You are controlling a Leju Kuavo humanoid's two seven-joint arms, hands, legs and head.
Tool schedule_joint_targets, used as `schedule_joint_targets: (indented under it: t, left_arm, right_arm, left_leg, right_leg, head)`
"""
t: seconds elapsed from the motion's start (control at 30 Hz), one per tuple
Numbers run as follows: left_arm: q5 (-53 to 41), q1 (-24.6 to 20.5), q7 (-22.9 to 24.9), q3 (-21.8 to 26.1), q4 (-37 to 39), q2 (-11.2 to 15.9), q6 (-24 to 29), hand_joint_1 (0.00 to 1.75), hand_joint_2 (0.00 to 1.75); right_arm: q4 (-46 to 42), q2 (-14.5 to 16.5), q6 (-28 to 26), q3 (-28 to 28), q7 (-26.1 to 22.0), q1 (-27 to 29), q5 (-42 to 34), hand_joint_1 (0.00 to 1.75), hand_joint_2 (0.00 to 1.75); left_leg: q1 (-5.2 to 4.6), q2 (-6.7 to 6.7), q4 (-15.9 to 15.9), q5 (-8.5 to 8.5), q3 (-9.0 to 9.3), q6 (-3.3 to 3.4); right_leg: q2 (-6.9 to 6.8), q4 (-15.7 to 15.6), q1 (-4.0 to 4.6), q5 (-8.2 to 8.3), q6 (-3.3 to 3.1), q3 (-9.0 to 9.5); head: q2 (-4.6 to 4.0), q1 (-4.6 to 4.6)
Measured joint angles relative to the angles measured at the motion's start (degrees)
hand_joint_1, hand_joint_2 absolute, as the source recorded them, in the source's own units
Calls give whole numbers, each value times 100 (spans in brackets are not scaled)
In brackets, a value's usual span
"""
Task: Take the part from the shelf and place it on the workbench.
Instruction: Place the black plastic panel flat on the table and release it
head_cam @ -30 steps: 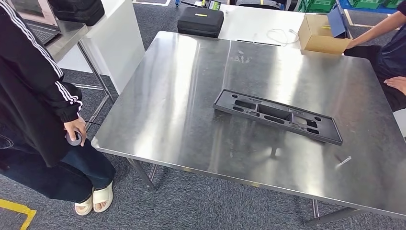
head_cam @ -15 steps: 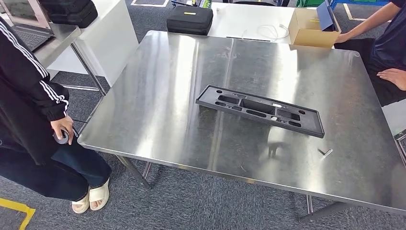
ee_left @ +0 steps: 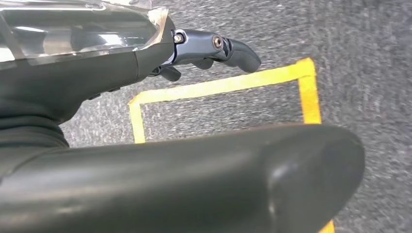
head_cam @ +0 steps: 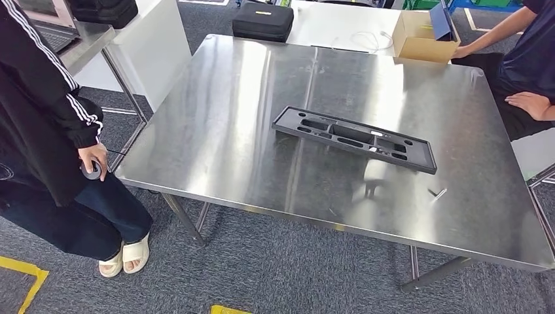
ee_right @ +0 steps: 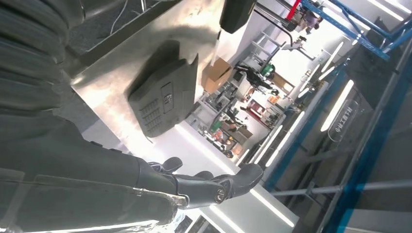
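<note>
A long black plastic part (head_cam: 353, 139) with several cut-outs lies flat near the middle of the steel workbench (head_cam: 229, 131). In the left wrist view my left hand (ee_left: 214, 48) hangs over grey carpet with its dark fingers stretched out and nothing in it. My right hand (ee_right: 214, 187) is also empty in the right wrist view, its fingers extended in the air. Beyond it a dark grey ribbed object (ee_right: 163, 94) lies on a steel surface.
A person in a black jacket (head_cam: 39, 118) stands at the workbench's left edge holding a small dark thing (head_cam: 91, 171). Another person's arm (head_cam: 530, 104) is at the far right. A small metal piece (head_cam: 437, 193), a cardboard box (head_cam: 419, 36) and a black case (head_cam: 263, 21) are near. Yellow floor tape (ee_left: 218, 87) marks the carpet.
The whole picture has shifted, so the camera has moved. The black part lies in the same place on the workbench. The person at the left stays beside the table.
</note>
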Motion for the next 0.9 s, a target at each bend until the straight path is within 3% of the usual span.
schedule_joint_targets:
  t: [0.03,0.07,0.1,0.13,0.17,0.23,0.27,0.33,0.4,0.43,0.47,0.5,0.6,0.63,0.8,0.9]
  left_arm:
    - [10,2,-5,1,0,1,3,0,0]
    - [18,-1,-10,2,0,10,5,0,0]
    - [22,0,-17,2,1,14,5,0,0]
    - [23,-1,-24,2,1,16,6,0,0]
    - [26,1,-29,2,2,18,5,0,0]
    - [28,10,-33,1,3,11,4,0,0]
    - [29,15,-33,2,3,12,3,0,0]
    - [31,14,-32,3,4,14,3,0,0]
    - [32,15,-32,3,4,11,-1,0,0]
    - [32,15,-32,2,4,9,-4,0,0]
    - [30,15,-32,2,4,7,-8,0,0]
    - [28,12,-31,1,4,7,-12,0,0]
    - [14,-11,-31,0,2,14,-14,0,0]
    - [11,-17,-36,-1,1,15,-10,0,0]
    - [26,-26,-49,-2,0,7,-3,0,0]
    - [63,-33,-53,-2,0,-7,-3,0,0]
  right_arm:
    - [20,8,-15,32,-19,-57,4,0,175]
    - [47,37,-40,64,-39,-122,8,0,175]
    - [75,68,-73,92,-62,-154,10,0,175]
    - [103,100,-105,116,-80,-171,2,0,175]
    - [132,134,-135,136,-98,-170,-12,0,175]
    - [165,164,-166,164,-127,-145,-40,0,175]
    - [175,176,-174,171,-142,-139,-47,0,175]
    - [182,170,-180,175,-162,-140,-54,0,175]
    - [185,163,-182,175,-173,-139,-55,0,175]
    - [187,163,-182,174,-174,-135,-63,0,175]
    - [191,163,-183,169,-174,-119,-84,0,175]
    - [193,163,-184,154,-176,-82,-116,0,175]
    - [195,210,-206,-10,-240,161,-263,0,175]
    - [195,264,-217,-107,-290,255,-295,0,175]
    - [187,697,-192,-596,-529,661,-197,0,175]
    - [208,1162,-131,-898,-686,748,66,0,175]
  left_leg:
    - [30,3,53,21,-64,-43]
    - [50,4,117,32,-131,-88]
    - [54,-2,187,39,-189,-127]
    - [49,-17,249,48,-238,-159]
    - [39,-36,281,70,-274,-183]
    - [38,-68,335,74,-334,-225]
    - [44,-73,419,-16,-382,-253]
    - [65,-71,924,-435,-577,-310]
    - [81,-70,1663,-877,-818,-330]
    - [86,-70,1887,-970,-856,-321]
    - [87,-70,1904,-957,-787,-299]
    - [85,-72,1703,-861,-604,-262]
    - [47,-78,554,-580,218,-110]
    - [24,-79,344,-549,357,-86]
    - [-1,-71,71,-380,393,-40]
    - [15,-36,-29,-250,353,1]
  right_leg:
    - [-12,-413,-59,81,116,298]
    - [-2,-793,-73,130,193,568]
    - [18,-1067,-73,150,223,747]
    - [42,-1193,-61,128,205,822]
    - [67,-1178,-34,118,157,811]
    - [57,-1141,-73,133,51,735]
    - [44,-1127,-86,159,-9,696]
    - [23,-1123,-83,226,-140,612]
    - [15,-1121,-52,297,-233,512]
    - [14,-1120,-33,331,-255,464]
    - [15,-1119,-14,364,-266,423]
    - [17,-1120,6,392,-268,387]
    - [11,-1128,46,452,-256,344]
    - [-3,-1136,49,468,-240,352]
    - [-46,-1185,60,542,-97,321]
    - [-28,-438,72,115,-169,-25]
  head:
    - [0,1]
    - [0,7]
    - [0,11]
    - [0,9]
    - [0,5]
    - [0,-10]
    - [0,-13]
    - [0,-21]
    - [0,-28]
    - [0,-30]
    - [0,-31]
    - [0,-31]
    - [0,-23]
    - [0,-26]
    - [0,-45]
    - [0,-25]
